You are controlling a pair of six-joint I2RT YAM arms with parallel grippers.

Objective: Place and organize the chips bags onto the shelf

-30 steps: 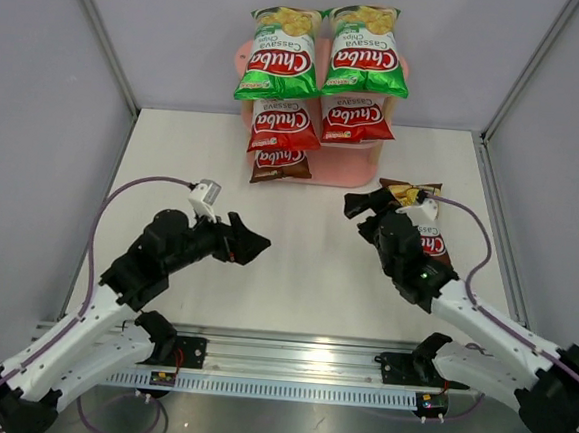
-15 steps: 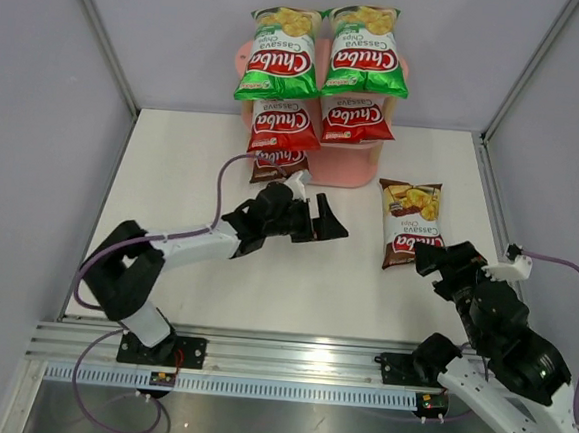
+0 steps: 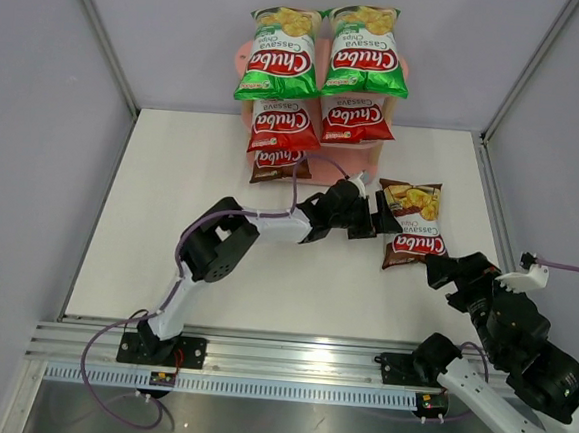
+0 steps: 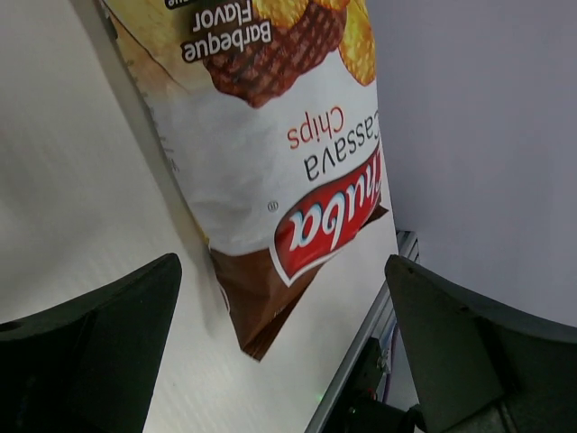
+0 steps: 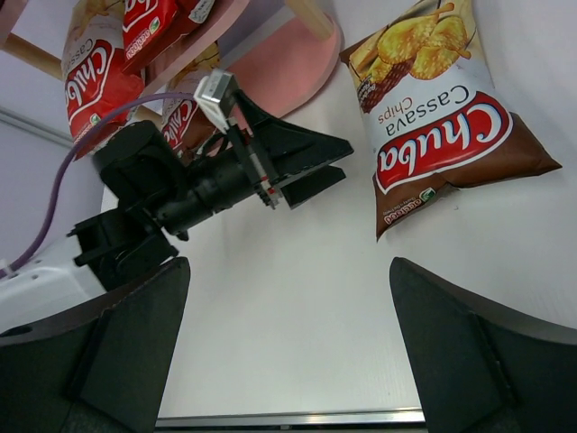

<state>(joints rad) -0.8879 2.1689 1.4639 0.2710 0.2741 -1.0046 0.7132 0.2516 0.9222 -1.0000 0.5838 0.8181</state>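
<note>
The pink shelf (image 3: pixel 348 169) stands at the back centre. Two green chips bags (image 3: pixel 278 55) (image 3: pixel 367 52) lie on its top tier and two red bags (image 3: pixel 283 126) (image 3: pixel 355 118) on the middle one. A brown bag (image 3: pixel 280 163) sits at the bottom left. A second brown bag (image 3: pixel 412 224) (image 4: pixel 270 135) (image 5: pixel 442 135) lies flat on the table to the shelf's right. My left gripper (image 3: pixel 381 220) (image 4: pixel 279 271) is open at that bag's left edge, holding nothing. My right gripper (image 3: pixel 451 269) (image 5: pixel 288 266) is open and empty, just in front of the bag.
My left arm (image 3: pixel 259 224) stretches across the middle of the table, trailing a purple cable (image 3: pixel 107 373). Grey enclosure walls (image 3: pixel 43 157) close in the sides and back. An aluminium rail (image 3: pixel 288 362) runs along the near edge.
The left arm has reached rightward across the table until its gripper is at the loose brown bag. The right arm has drawn back off that bag toward the near right corner.
</note>
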